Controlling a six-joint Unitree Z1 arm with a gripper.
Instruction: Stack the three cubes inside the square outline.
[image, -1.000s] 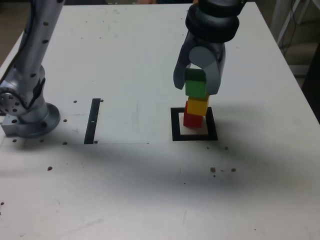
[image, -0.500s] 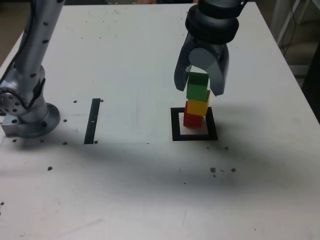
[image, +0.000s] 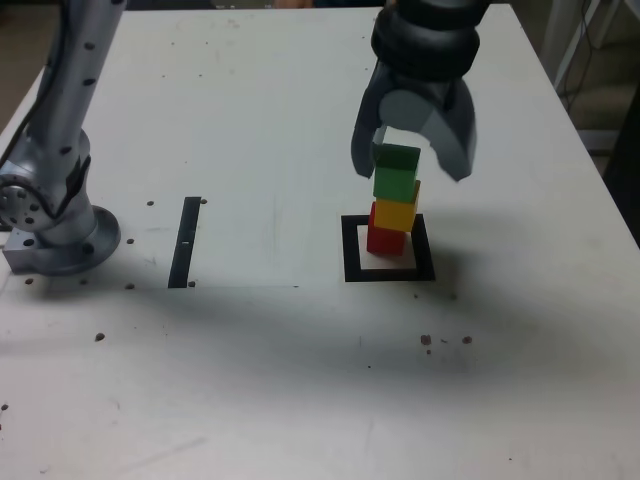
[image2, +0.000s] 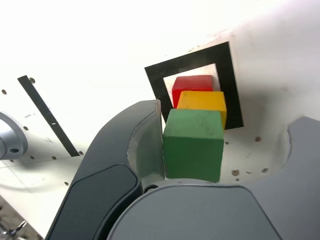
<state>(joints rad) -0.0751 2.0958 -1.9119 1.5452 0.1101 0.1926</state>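
Because the pincer (image: 412, 175) stands open around the stack, I'd shift it until both jaws clear evenly, then back off slowly along the stack's line. Inside the square outline (image: 352, 250) stands the red cube (image: 384, 240), with the yellow cube (image: 396, 215) on it and the green cube (image: 396, 184) on top, slightly offset. Hidden from me are most of the lower cubes' tops; whether one jaw touches green, I can't tell.

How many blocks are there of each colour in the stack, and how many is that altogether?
Red block: 1
Yellow block: 1
Green block: 1
Total: 3 blocks
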